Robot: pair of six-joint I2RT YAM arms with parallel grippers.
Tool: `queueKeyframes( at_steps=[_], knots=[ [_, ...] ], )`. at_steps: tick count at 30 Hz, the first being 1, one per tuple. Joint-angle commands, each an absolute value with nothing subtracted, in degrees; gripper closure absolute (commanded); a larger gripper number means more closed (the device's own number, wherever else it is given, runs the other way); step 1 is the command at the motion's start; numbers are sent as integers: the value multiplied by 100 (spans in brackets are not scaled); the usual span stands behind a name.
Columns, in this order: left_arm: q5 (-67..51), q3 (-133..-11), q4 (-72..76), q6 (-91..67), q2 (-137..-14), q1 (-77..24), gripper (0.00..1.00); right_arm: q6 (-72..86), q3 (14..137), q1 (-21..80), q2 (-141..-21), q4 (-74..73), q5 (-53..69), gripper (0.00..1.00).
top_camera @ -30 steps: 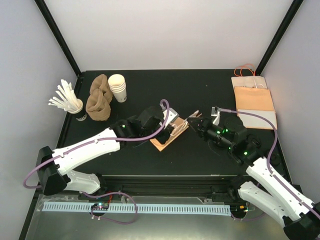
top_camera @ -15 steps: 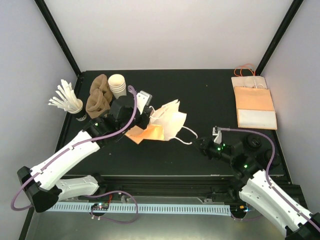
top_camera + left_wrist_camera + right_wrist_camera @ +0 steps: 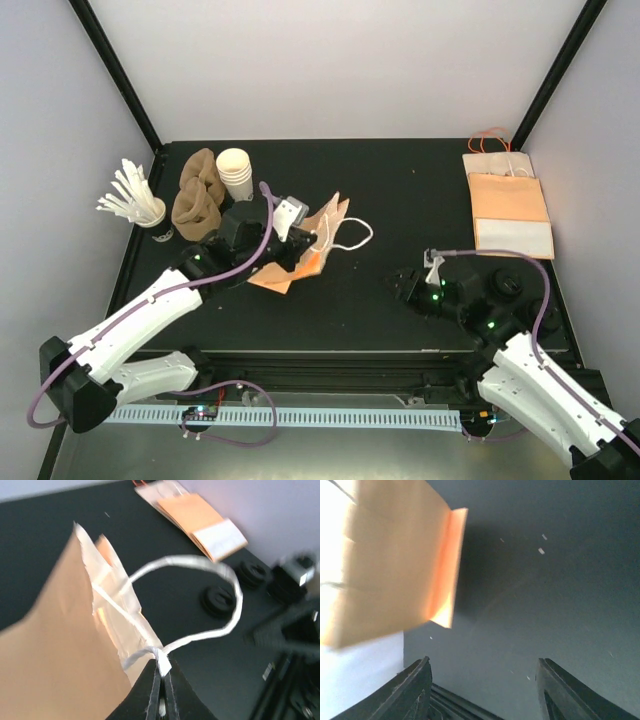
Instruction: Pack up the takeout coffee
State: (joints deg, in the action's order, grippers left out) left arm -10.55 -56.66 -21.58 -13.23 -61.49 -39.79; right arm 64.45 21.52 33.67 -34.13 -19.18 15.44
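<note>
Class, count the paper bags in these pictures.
3. The held bag is left of centre, its handle pinched in the left claw. The top flat bag overlaps the lower flat bag at the table's far right corner. More may hide beneath.

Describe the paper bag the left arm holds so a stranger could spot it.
On the black table, look left of centre, near the stack of white cups. The brown paper bag there is pinched at its white loop handle by the left tool; unlike the flat bags in the far right corner, it is tilted up.
</note>
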Motion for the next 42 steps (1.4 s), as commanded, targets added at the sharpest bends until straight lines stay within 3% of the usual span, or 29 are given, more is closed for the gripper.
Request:
queueKeyframes(
  at_steps=[1,11,14,17,34,42],
  knots=[
    [-2474,-5315,-1767,-1429,-6173,-3955,98,5003,3195,3367,-3659,-2602,1065,38],
    [-3346,-4678,-1389,-1999,-6179,-3956,98,4542,4203,3366,-4388,-2278,1164,36],
    [-3517,-4549,-1240,-2157,-6155,-3955,97,4731,4467,3365,-4878,-2415,1063,27],
    [-3658,-4465,-1107,-2285,-6124,-3965,97,4794,4437,3366,-5297,-2316,1116,25],
    [-4205,-4433,-454,-2833,-6270,-3964,96,5209,3477,3471,-6432,-843,1992,33],
    [-4258,-4385,-349,-2903,-6287,-3964,96,5444,3250,3472,-6164,-453,2049,36]
  ],
)
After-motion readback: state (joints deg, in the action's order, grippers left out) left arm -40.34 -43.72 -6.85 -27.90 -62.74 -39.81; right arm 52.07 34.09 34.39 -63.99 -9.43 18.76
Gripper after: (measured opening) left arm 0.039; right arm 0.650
